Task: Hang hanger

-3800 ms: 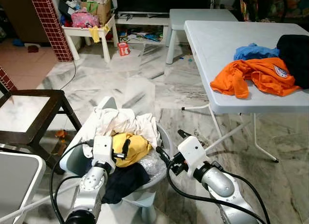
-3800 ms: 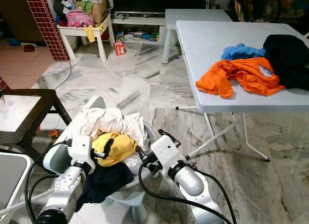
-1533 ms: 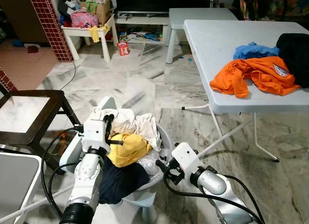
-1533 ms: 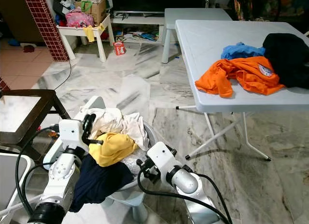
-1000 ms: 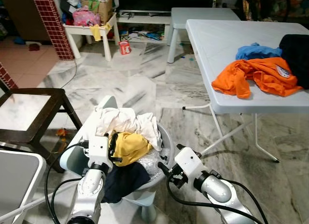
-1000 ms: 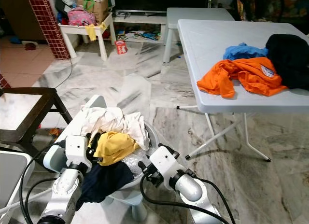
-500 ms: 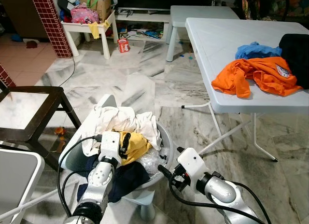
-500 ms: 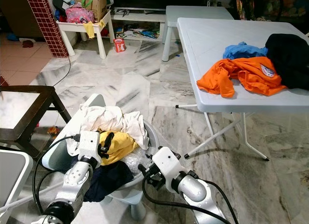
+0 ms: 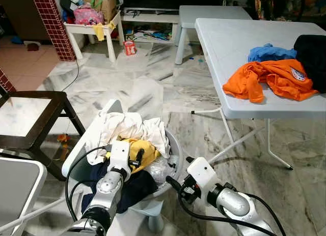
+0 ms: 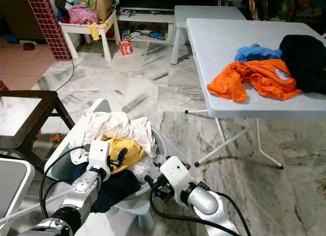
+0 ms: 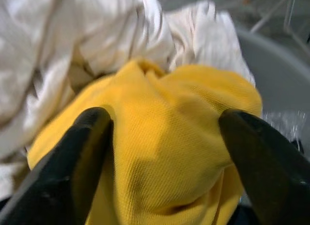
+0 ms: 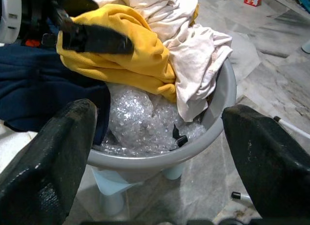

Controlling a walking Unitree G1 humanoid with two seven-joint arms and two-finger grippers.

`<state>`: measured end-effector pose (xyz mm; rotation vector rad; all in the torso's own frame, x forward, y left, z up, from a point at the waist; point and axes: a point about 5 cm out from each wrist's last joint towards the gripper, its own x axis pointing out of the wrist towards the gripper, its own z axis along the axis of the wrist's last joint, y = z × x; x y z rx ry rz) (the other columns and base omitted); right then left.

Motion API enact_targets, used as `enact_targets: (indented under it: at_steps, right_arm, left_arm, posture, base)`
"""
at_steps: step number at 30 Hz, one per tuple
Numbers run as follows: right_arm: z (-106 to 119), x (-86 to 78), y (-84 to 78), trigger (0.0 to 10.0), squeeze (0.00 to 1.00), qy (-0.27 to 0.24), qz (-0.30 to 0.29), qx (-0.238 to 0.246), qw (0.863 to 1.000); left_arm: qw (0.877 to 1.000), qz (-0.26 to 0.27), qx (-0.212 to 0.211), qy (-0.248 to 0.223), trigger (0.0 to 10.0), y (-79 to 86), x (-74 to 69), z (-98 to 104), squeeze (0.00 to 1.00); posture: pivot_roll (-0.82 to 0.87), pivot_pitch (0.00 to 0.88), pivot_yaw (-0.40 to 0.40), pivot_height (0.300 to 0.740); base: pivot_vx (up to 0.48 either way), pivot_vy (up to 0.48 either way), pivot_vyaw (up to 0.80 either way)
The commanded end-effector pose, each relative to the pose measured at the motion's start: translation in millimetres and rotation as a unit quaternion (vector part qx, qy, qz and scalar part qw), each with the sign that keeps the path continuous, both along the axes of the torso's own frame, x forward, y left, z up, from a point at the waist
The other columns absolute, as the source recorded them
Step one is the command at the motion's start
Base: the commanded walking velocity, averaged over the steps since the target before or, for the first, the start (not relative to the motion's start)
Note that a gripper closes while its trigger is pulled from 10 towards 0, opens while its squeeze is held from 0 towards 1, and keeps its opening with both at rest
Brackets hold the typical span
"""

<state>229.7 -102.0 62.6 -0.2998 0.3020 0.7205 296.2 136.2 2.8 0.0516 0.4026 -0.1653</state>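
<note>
A grey round laundry basket [image 9: 174, 147] stands on a light blue plastic chair just in front of me, heaped with a white garment [image 9: 127, 126], a yellow garment [image 9: 148, 148], a navy garment [image 9: 136, 187] and crumpled clear plastic [image 12: 131, 113]. My left gripper [image 9: 136, 158] is down in the heap, open, its fingers [image 11: 72, 157] astride the yellow garment [image 11: 164, 137]. My right gripper [image 9: 175, 187] hovers open beside the basket's right rim [image 12: 223, 104], pointing into it. A small black piece [image 12: 179, 136] lies in the plastic; I cannot tell what it is.
A white folding table [image 9: 229, 42] at the right carries an orange shirt [image 9: 265, 78] plus blue and black clothes. A dark wooden side table [image 9: 30, 119] stands at the left, a white surface [image 9: 15, 187] at the bottom left. Marble floor stretches ahead to a low cluttered table [image 9: 94, 30].
My left gripper stayed at the yellow garment and shifted slightly right. The right gripper stayed by the basket rim. The camera shifted a little.
</note>
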Motion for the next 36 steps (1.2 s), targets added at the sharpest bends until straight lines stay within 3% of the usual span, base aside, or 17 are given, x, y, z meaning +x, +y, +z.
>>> enact_targets:
  at_steps: [1, 6, 7, 10, 11, 12, 13, 24, 36]
  right_arm:
    - [1, -1.2, 0.3, 10.0, 0.0, 0.002, 0.004, -0.005, 1.0]
    - [0, -2.0, 0.3, 10.0, 0.0, 0.005, 0.006, -0.008, 1.0]
    - [-1, -2.6, -0.5, 10.0, 0.0, 0.008, 0.007, -0.011, 1.0]
    - [-2, -2.8, -0.9, 10.0, 0.0, 0.01, 0.006, -0.015, 1.0]
    - [-3, -3.0, -0.9, 10.0, 0.0, 0.012, 0.007, -0.016, 1.0]
    - [-3, -3.0, -0.9, 10.0, 0.0, 0.012, 0.007, -0.016, 1.0]
    - [-3, -3.1, -0.7, 10.0, 0.0, 0.012, 0.007, -0.017, 1.0]
    - [-6, -4.1, 1.4, 10.0, 0.0, 0.019, 0.011, -0.023, 0.999]
    - [-6, -1.1, 1.5, 10.0, 0.0, 0.016, 0.012, -0.027, 0.999]
  left_arm:
    - [0.999, 0.003, 0.013, 0.033, 10.0, 2.9, -3.2, -7, 1.0]
    - [0.997, 0.005, 0.014, 0.072, 10.0, 5.6, -6.4, -13, 1.0]
    - [0.996, 0.001, 0.018, 0.09, 10.0, 6.2, -7.7, -16, 0.0]
    - [0.991, -0.019, 0.023, 0.131, 10.0, 6.7, -11.6, -22, 0.0]
    - [0.989, -0.023, 0.02, 0.142, 1.9, 7.0, -12.1, -23, 0.0]
    - [0.989, -0.023, 0.02, 0.142, 1.9, 7.0, -12.1, -23, 0.0]
    - [0.989, -0.023, 0.014, 0.146, 0.0, 7.4, -12.0, -23, 0.0]
    - [0.983, -0.019, 0.01, 0.183, 0.0, 16.9, -16.1, -27, 0.0]
    - [0.983, -0.014, 0.009, 0.184, 0.0, 19.4, -16.8, -27, 0.0]
  posture:
    - [-0.2, 0.07, 0.01, 0.74]
    - [-0.21, 0.069, 0.011, 0.74]
    - [-0.21, 0.068, 0.012, 0.74]
    - [-0.21, 0.066, 0.016, 0.74]
    - [-0.21, 0.066, 0.017, 0.74]
    - [-0.21, 0.066, 0.017, 0.74]
    - [-0.21, 0.065, 0.018, 0.74]
    - [-0.21, 0.06, 0.019, 0.74]
    - [-0.2, 0.056, 0.016, 0.74]
  base:
    - [0.0, 0.0, 0.0]
    - [0.0, 0.0, 0.0]
    - [0.0, 0.0, 0.0]
    - [0.0, 0.0, 0.0]
    - [0.0, 0.0, 0.0]
    - [0.0, 0.0, 0.0]
    - [0.0, 0.0, 0.0]
    - [0.0, 0.0, 0.0]
    - [0.0, 0.0, 0.0]
